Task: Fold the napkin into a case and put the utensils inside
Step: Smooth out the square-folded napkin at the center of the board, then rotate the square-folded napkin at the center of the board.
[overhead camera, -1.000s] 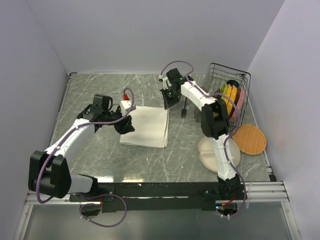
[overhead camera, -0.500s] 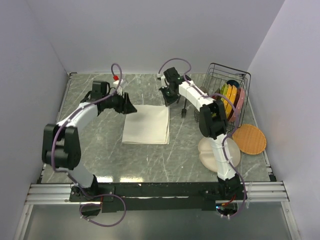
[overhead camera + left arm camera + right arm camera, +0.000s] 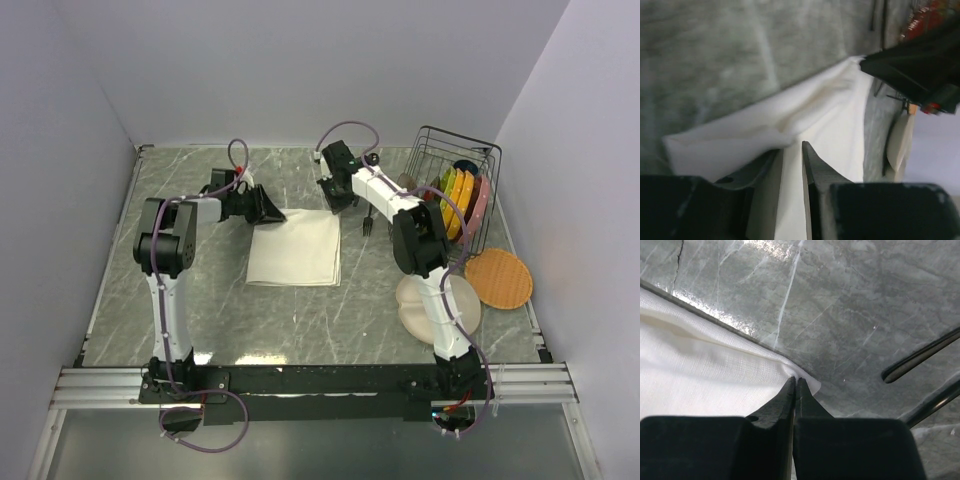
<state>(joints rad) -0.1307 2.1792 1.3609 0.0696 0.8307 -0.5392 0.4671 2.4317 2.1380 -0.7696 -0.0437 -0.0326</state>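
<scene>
The cream-white napkin [image 3: 296, 248] lies folded into a rough square on the marble table. My right gripper [image 3: 338, 200] is shut on its back right corner, and in the right wrist view the jaws [image 3: 796, 382] pinch the cloth tip. My left gripper [image 3: 270, 211] is at the back left corner. Its jaws [image 3: 791, 149] stand a narrow gap apart, and a cloth layer [image 3: 790, 115] rides over the left finger. A dark fork [image 3: 368, 222] lies just right of the napkin. Two dark utensil handles [image 3: 920, 357] show in the right wrist view.
A wire dish rack [image 3: 455, 190] with colourful plates stands at the back right. A round beige divided plate [image 3: 440, 305] and an orange plate [image 3: 500, 278] lie at the right, near the right arm's base. Grey walls enclose the table.
My left arm has swung from the napkin's left side to its back left corner, and its jaws have narrowed. The right gripper has stayed shut at the back right corner.
</scene>
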